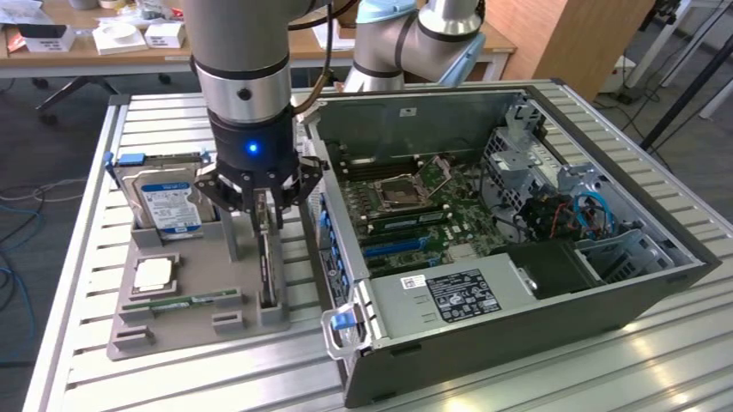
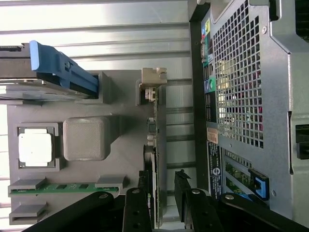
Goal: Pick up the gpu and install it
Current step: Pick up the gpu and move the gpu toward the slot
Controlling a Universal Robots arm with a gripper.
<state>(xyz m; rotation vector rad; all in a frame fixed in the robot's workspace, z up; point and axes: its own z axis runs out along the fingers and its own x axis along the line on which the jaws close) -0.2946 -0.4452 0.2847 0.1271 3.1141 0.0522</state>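
Note:
The gpu (image 1: 269,270) is a thin dark card standing on edge in a slot of the grey holder tray (image 1: 189,330), just beside the open computer case (image 1: 516,257). My gripper (image 1: 268,213) hangs directly over the card's upper edge. It is open, with one finger on each side of the card. In the wrist view the gpu (image 2: 158,125) runs edge-on away from the camera. The black fingers (image 2: 136,208) flank its near end, and a small gap shows between the card and the other finger. Nothing is held.
On the same tray stand a silver hard drive (image 1: 172,202) with a blue-white label, a square processor (image 1: 153,275) and a green memory stick (image 1: 184,302). The case's motherboard (image 1: 413,206) lies exposed. Its perforated rear panel (image 2: 241,96) sits close beside the card.

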